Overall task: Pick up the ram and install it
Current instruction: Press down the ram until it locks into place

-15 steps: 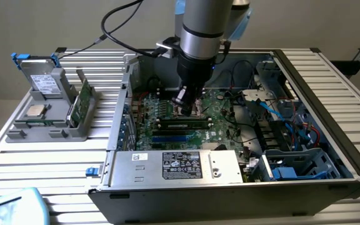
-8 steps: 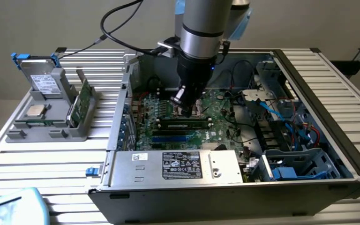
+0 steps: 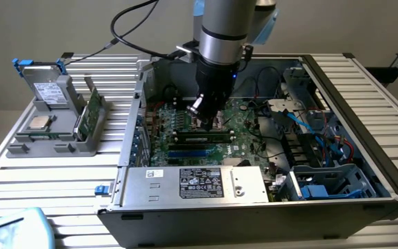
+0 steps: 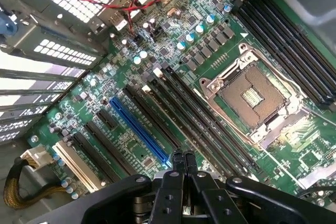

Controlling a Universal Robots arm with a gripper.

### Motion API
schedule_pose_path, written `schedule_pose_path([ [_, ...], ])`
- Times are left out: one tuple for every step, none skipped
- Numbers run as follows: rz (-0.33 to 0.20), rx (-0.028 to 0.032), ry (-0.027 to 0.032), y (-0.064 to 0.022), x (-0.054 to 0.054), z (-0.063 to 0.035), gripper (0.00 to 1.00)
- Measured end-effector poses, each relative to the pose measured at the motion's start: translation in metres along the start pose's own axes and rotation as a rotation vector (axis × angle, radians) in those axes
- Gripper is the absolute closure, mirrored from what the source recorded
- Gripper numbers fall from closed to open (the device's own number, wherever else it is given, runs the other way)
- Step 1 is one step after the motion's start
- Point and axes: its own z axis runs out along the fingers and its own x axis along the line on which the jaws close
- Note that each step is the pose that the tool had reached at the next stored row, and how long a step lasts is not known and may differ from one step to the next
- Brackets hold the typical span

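Note:
The ram (image 3: 202, 137), a long thin green stick with black chips, lies along a black slot on the motherboard (image 3: 247, 116) inside the open computer case. My gripper (image 3: 204, 123) hangs straight above the stick's middle, close over it; whether it touches I cannot tell. In the wrist view the gripper (image 4: 182, 157) is shut, fingertips pressed together with nothing between them, over the long black slots (image 4: 202, 124) beside the blue slot (image 4: 139, 129). The open processor socket (image 4: 252, 98) lies past those slots.
A grey holder (image 3: 81, 148) on the exterior view's left carries a second upright green board (image 3: 88, 114), a silver processor chip (image 3: 39, 123) and a drive (image 3: 50, 91). The power supply (image 3: 199, 182), the case walls (image 3: 361, 111), cables (image 3: 302, 122) and a drive cage (image 3: 327, 181) crowd the motherboard.

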Motion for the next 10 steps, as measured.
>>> schedule_pose_path([
  [0.011, 0.0019, 0.0018, 0.0, 0.0, 0.0, 0.89],
  [0.022, 0.0038, 0.0037, 0.0, 0.0, 0.0, 0.89],
  [0.033, 0.0058, 0.0056, 0.0, 0.0, 0.0, 0.89],
  [0.044, 0.0077, 0.0074, 0.0, 0.0, 0.0, 0.89],
  [0.055, 0.0097, 0.0093, 0.0, 0.0, 0.0, 0.89],
  [0.066, 0.0115, 0.0112, 0.0, 0.0, 0.0, 0.89],
  [0.077, 0.0135, 0.0131, 0.0, 0.0, 0.0, 0.89],
  [0.089, 0.0134, 0.0137, 0.0, 0.0, 0.0, 0.89],
  [0.104, 0.0123, 0.0134, 0.0001, 0.0, -0.0001, 0.89],
  [0.118, 0.0109, 0.0131, 0.0001, 0.0, -0.0001, 0.89],
])
